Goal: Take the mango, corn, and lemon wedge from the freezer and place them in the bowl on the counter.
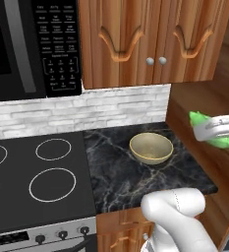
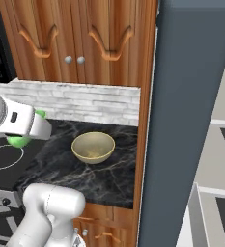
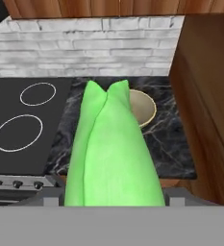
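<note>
The freezer (image 2: 191, 120) is seen at the right with pale shelves showing beside it; the black bench (image 1: 135, 167) carries the bowl (image 1: 151, 147), which appears to hold nothing so far; the corn (image 3: 111, 153), a bright green husked ear, is held in the claw (image 1: 219, 130), clamped on it, in the air to the right of the bowl and short of it; one item is judged under way, while mango and lemon wedge remain to be fetched.
</note>
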Robot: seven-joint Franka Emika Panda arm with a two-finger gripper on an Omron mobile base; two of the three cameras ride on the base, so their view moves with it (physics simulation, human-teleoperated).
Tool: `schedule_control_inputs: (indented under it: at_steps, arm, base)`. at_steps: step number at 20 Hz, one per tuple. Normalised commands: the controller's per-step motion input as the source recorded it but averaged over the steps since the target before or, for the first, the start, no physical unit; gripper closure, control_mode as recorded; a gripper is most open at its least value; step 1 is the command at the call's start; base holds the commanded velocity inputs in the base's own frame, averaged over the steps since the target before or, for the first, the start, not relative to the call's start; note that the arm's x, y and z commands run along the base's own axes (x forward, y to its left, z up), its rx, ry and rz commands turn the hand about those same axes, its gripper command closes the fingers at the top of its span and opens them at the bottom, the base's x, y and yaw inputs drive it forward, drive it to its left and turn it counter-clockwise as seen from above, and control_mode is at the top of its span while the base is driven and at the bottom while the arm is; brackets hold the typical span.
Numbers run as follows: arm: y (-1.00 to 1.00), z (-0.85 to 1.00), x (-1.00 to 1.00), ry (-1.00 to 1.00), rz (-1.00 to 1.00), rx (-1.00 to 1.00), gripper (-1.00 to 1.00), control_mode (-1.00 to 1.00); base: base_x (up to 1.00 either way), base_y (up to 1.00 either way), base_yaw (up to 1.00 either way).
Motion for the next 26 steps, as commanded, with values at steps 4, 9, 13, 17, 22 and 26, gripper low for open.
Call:
schedule_control_inputs:
  at_steps: [4,9,13,17,22,26]
  arm:
    - [-0.02,-0.78,0.42,0.09,0.00,0.00,1.00,-1.00]
    - [-0.02,-0.93,0.47,0.16,0.01,0.00,1.00,-1.00]
    - [0.00,-0.60,0.62,0.19,0.01,0.00,1.00,-1.00]
    - [0.00,-0.54,0.72,0.14,0.00,0.00,1.00,-1.00]
    - [-0.01,-0.35,0.88,0.07,0.01,0.00,1.00,-1.00]
    - [0.00,-0.36,0.89,0.07,0.01,0.00,1.00,-1.00]
  base:
    - [0.00,0.00,0.00]
    - [0.00,0.00,0.00]
    - [0.00,0.00,0.00]
    - [0.00,0.00,0.00]
    - [0.00,0.00,0.00]
    - [0.00,0.00,0.00]
